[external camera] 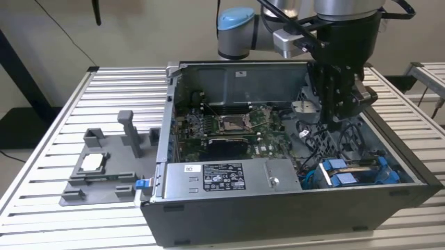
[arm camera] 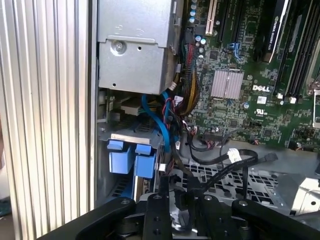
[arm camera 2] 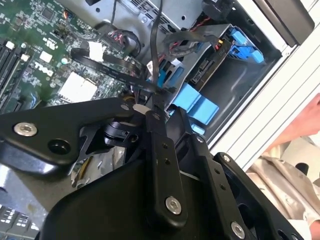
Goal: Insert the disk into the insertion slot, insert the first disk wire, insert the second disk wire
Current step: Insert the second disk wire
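The disk, in its blue carrier, lies inside the insertion slot at the case's corner nearest the exterior view's right. Its blue end tabs and silver body show in the second wrist view, and the tabs appear again in the first wrist view. My gripper hangs inside the case, above and behind the disk. In the second wrist view its black fingers stand part open near a thin disk wire. A black cable runs down to the gripper.
A grey power supply box sits beside the bay, with the green motherboard behind it. Loose black cables lie over a perforated plate. A grey fixture with posts stands outside the case. A person's hand is beyond the case wall.
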Available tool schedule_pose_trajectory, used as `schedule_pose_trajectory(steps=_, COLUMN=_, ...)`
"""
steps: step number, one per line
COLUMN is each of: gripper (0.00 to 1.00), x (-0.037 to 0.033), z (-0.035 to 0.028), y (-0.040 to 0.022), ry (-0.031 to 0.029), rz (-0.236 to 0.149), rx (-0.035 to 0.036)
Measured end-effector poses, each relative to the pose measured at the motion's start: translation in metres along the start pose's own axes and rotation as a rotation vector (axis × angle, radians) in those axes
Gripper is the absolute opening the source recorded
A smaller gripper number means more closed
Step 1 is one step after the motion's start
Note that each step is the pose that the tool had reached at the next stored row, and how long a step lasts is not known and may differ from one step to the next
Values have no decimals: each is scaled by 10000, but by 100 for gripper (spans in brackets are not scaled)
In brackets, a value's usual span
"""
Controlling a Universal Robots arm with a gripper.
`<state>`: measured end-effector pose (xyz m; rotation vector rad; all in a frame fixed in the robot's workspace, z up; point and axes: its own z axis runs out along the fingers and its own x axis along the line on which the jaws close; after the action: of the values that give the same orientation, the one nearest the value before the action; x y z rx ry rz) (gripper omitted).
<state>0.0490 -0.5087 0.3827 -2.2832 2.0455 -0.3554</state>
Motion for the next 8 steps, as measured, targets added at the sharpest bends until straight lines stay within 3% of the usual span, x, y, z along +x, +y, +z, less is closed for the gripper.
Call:
schedule_pose_trajectory(steps=3, gripper=29, x=-1, z=5, y=1, ry=15, rz=1, rx=4)
schedule_pose_trajectory(steps=5, gripper=27, x=-1, z=7, y=1, ry=16, rz=2, rx=10)
schedule_pose_trajectory(steps=6, gripper=20, x=-1, z=7, y=2, ry=16, rz=2, rx=12)
schedule_pose_trajectory(steps=8, gripper=20, x=-2, z=8, y=2, ry=15, rz=2, rx=16)
